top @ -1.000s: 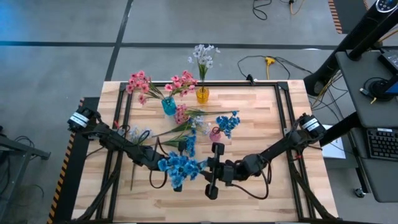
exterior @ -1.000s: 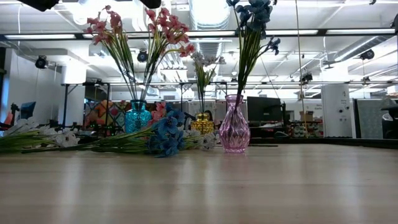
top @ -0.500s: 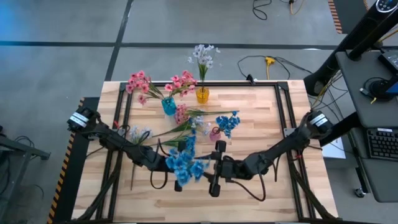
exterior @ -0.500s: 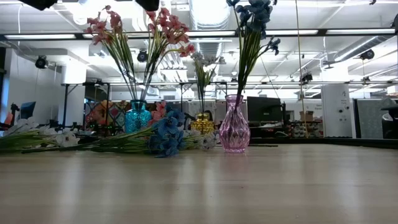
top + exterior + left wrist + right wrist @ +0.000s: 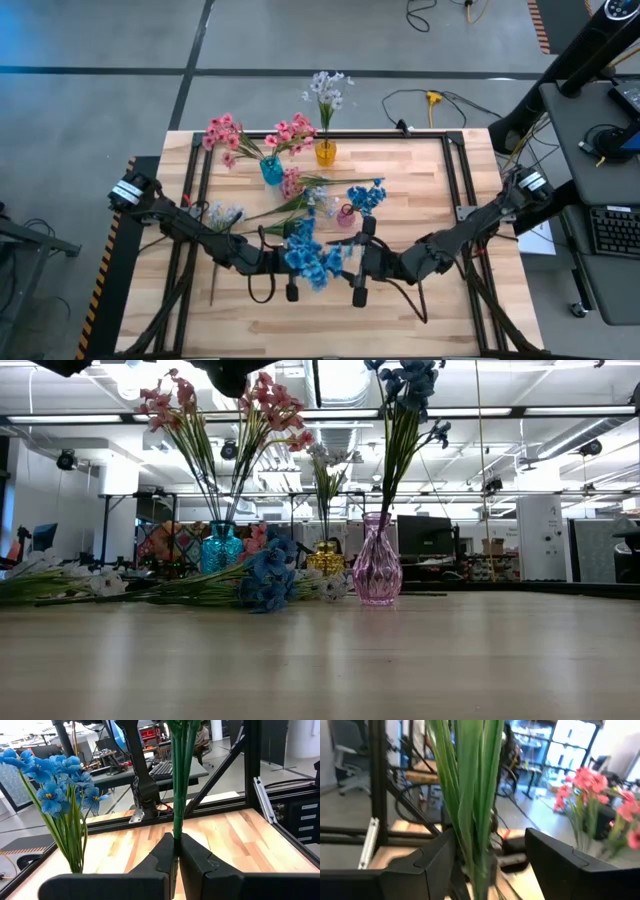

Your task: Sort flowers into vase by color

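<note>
Your left claw (image 5: 176, 851) sits lower centre of the overhead frame, clenched on the green stems of a blue flower spray (image 5: 312, 256) held above the counter (image 5: 440, 190). Right claw (image 5: 490, 857) is just right of that spray, fingers spread wide with the stems standing between them, not pinched. Pink vase (image 5: 346, 216) at frame centre already carries blue flowers; teal vase (image 5: 271, 170) has pink ones, yellow vase (image 5: 325, 152) the pale ones. Loose flowers (image 5: 290, 200) lie on the counter left of centre.
</note>
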